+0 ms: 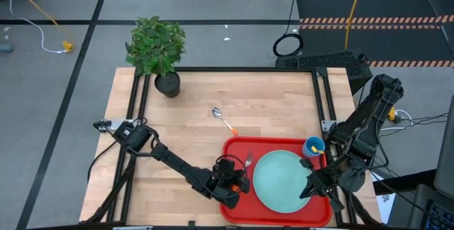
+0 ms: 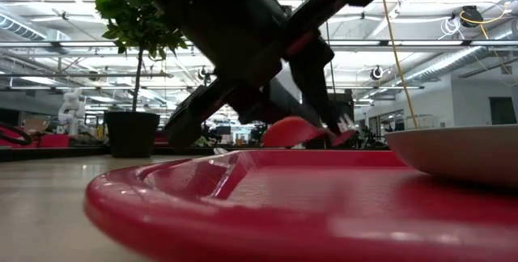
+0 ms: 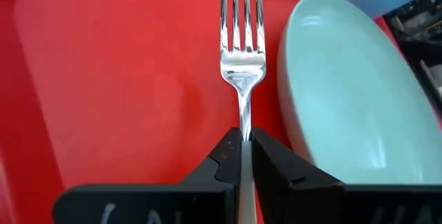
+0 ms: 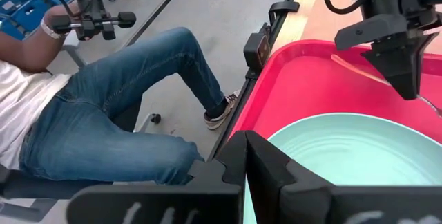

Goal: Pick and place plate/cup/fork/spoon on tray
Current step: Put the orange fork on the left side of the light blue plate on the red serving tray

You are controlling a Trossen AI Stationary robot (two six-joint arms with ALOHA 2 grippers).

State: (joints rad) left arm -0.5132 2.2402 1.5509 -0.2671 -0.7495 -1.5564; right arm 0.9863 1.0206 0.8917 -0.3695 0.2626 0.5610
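The orange-handled, silver-tined fork (image 3: 242, 51) is clamped by the left gripper (image 3: 244, 156) over the red plastic tray (image 3: 124, 79), at nine o'clock of the round mint-green plate (image 3: 352, 92); the right gripper (image 4: 246, 156) is closed on nothing above the plate's rim at four o'clock.

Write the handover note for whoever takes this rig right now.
Left pincer: shut on the fork, held over the tray beside the plate.
Right pincer: shut, holding nothing, at the plate's right edge.
Done: plate on the tray; cup at the tray's far right corner, though whether it sits inside the rim is unclear.
Left: release the fork onto the tray, then fetch the spoon, which lies on the table beyond the tray.
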